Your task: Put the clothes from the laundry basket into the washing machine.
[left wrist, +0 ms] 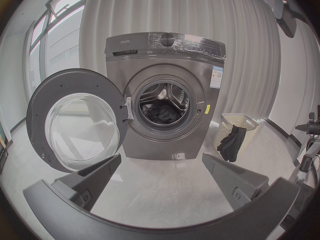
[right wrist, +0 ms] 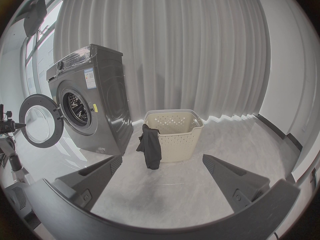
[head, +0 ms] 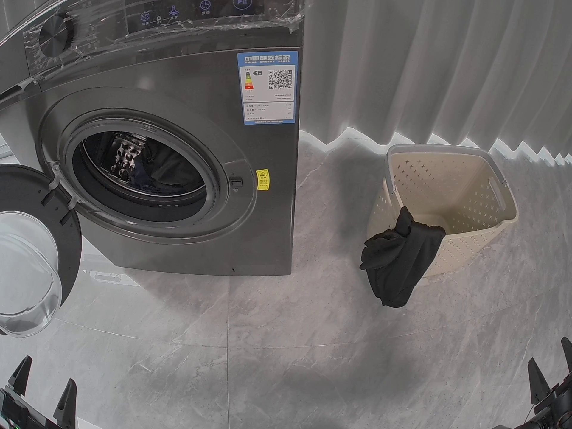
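Observation:
A grey front-loading washing machine [head: 179, 120] [left wrist: 166, 94] [right wrist: 90, 97] stands on the left with its round door [head: 30, 257] [left wrist: 75, 117] swung wide open. Dark clothes [head: 149, 171] [left wrist: 161, 112] lie inside the drum. To its right sits a cream laundry basket [head: 471, 210] [left wrist: 238, 122] [right wrist: 176, 134], and a black garment [head: 399, 257] [left wrist: 231, 144] [right wrist: 150, 145] hangs over its near rim down the outside. My left gripper [head: 43, 385] [left wrist: 160, 157] is open and low at the front left, far from the machine. My right gripper [head: 551, 361] [right wrist: 161, 159] is open at the front right, short of the basket.
Pale pleated curtains [head: 447, 55] hang behind the basket and machine. The grey marble-look floor [head: 298, 341] stretches between me and both. The open door juts out into the floor space on the left.

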Motion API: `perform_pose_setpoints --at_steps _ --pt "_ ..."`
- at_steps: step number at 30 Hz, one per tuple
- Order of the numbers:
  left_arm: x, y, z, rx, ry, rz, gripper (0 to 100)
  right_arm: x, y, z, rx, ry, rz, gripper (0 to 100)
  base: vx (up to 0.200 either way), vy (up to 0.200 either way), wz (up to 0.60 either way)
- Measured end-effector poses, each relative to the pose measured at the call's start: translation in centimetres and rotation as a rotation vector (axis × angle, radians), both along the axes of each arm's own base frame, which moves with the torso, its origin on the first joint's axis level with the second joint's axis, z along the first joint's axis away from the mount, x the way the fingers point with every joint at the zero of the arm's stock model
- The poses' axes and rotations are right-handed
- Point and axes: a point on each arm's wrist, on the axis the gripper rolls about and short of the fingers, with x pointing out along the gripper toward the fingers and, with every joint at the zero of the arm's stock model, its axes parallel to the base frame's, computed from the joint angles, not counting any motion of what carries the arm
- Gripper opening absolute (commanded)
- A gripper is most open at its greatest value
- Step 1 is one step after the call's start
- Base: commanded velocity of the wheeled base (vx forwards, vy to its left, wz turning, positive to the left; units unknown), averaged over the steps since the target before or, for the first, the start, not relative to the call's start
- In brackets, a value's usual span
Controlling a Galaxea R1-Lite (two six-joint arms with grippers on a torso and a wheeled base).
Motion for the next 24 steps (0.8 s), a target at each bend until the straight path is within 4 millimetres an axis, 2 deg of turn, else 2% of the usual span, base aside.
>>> perform_pose_setpoints --at_steps 14,24 --pt "0.0 0.0 0.0 0.006 0.0 -0.001 100 0.0 0.0 0.0 0.001 0.0 0.0 100 0.0 0.0 0.0" --pt "0.0 0.0 -0.05 0.009 0.004 -0.003 100 0.0 0.0 0.0 0.0 0.0 0.0 100 0.2 0.0 0.0"
